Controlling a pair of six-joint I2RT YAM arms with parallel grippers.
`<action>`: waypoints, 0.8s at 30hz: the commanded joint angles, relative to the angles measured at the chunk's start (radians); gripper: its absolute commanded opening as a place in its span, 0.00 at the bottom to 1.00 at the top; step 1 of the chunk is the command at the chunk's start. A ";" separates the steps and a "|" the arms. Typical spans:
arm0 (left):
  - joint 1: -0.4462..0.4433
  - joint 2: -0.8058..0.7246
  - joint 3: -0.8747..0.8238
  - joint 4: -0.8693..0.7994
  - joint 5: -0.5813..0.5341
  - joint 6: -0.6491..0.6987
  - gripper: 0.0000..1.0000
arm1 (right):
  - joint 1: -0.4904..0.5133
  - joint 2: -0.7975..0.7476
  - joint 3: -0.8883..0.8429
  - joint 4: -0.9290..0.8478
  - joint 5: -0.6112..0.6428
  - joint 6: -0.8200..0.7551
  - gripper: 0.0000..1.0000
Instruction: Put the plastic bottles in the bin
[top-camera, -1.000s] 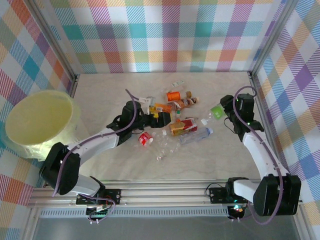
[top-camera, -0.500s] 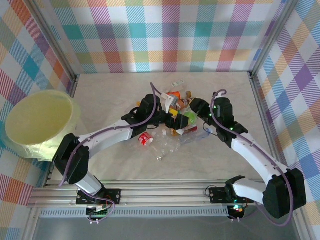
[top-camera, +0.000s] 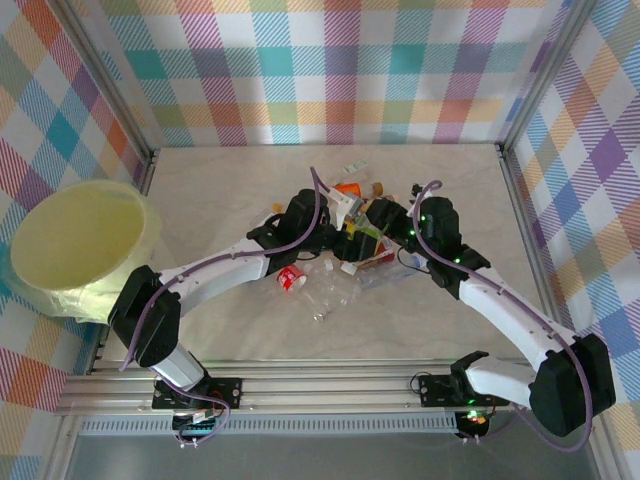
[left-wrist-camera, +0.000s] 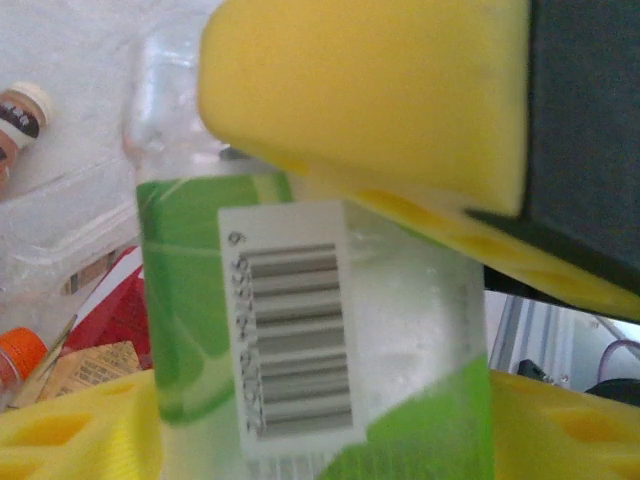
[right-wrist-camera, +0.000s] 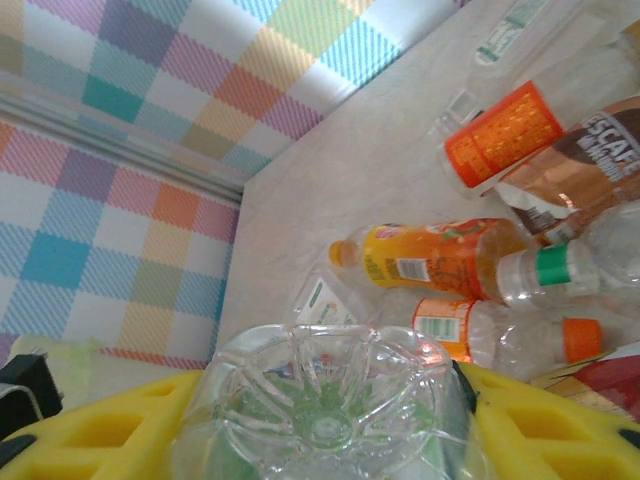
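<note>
Swung leftward, the right gripper (right-wrist-camera: 322, 430) clamped a clear green-labelled plastic bottle (left-wrist-camera: 300, 330); the left gripper (left-wrist-camera: 320, 445) flanked it, hold unclear.

walls (top-camera: 330, 70): pastel plaid in teal, pink, orange, purple, green; table (top-camera: 220, 180): pale beige, faintly marbled; bin (top-camera: 80, 245): pale yellow. green-labelled bottle (left-wrist-camera: 300, 330): clear body, lime label, white barcode patch, black bars; left gripper pads (left-wrist-camera: 370, 90): yellow. juice bottle (right-wrist-camera: 440, 255): orange; small container (right-wrist-camera: 500, 135): orange label, white print; crushed bottle (right-wrist-camera: 575, 175): copper-brown label.
</note>
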 joint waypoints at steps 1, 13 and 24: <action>-0.013 0.009 0.020 0.010 0.005 -0.001 0.64 | 0.007 0.021 0.051 0.057 -0.081 -0.031 0.55; -0.011 -0.066 -0.034 -0.028 -0.359 -0.015 0.57 | 0.009 -0.004 0.086 0.031 -0.090 -0.134 0.83; 0.028 -0.307 -0.052 -0.325 -0.963 -0.004 0.56 | 0.009 -0.082 0.080 -0.072 0.108 -0.331 1.00</action>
